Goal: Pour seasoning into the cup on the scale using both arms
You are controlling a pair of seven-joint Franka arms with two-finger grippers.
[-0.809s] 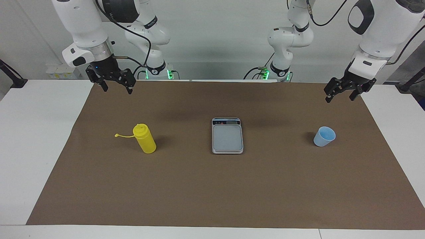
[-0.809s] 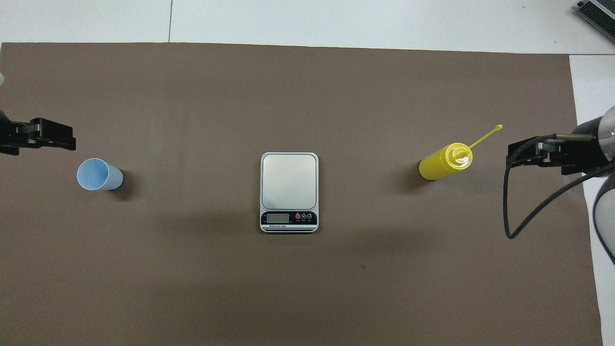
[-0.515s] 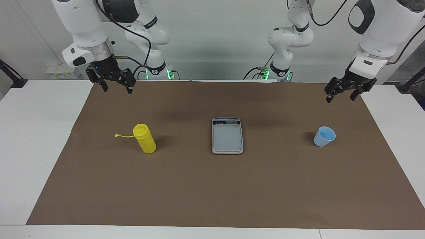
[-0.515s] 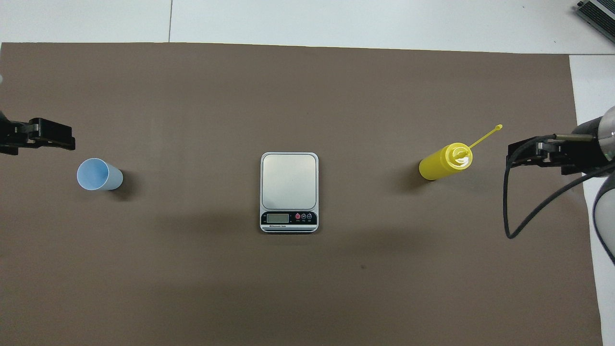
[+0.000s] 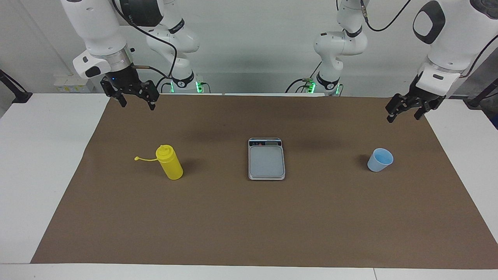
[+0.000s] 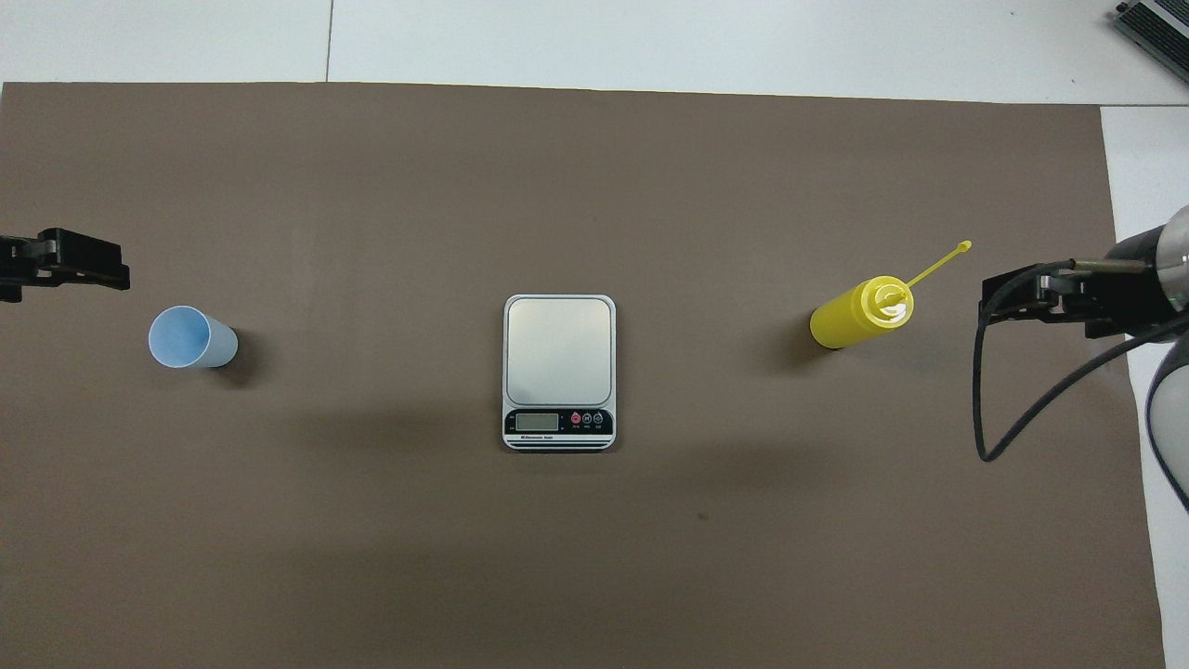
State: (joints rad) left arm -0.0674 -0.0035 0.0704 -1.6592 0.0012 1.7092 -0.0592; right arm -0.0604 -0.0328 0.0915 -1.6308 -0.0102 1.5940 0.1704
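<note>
Both sets of jaws stand wide and hold nothing. I've got the left gripper (image 5: 405, 112) up in the air over the brown mat, about midway between its near and far edges, at the left arm's end of the counter (image 5: 35, 155); in the overhead view only its tip (image 6: 88, 263) pokes in from the frame edge. Right gripper (image 5: 134, 100) hangs over the mat, about midway in depth, toward the right arm's end, black cable looping off its wrist. Neither touches anything. Cup (image 5: 380, 160) stands upright on the mat toward the left arm's end, mouth up, under and a bit nearer the robots than the left gripper, well apart from it. Seasoning bottle (image 5: 169, 162) stands upright on the mat toward the right arm's end, cap strap (image 5: 144, 158) sticking out sideways toward that end of the counter. Scale (image 5: 266, 159) lies flat mid-mat between cup and bottle, well apart from both, display strip on the short edge nearest the robots, platform bare. Cup, scale and bottle sit roughly in one line along the counter's length.
</note>
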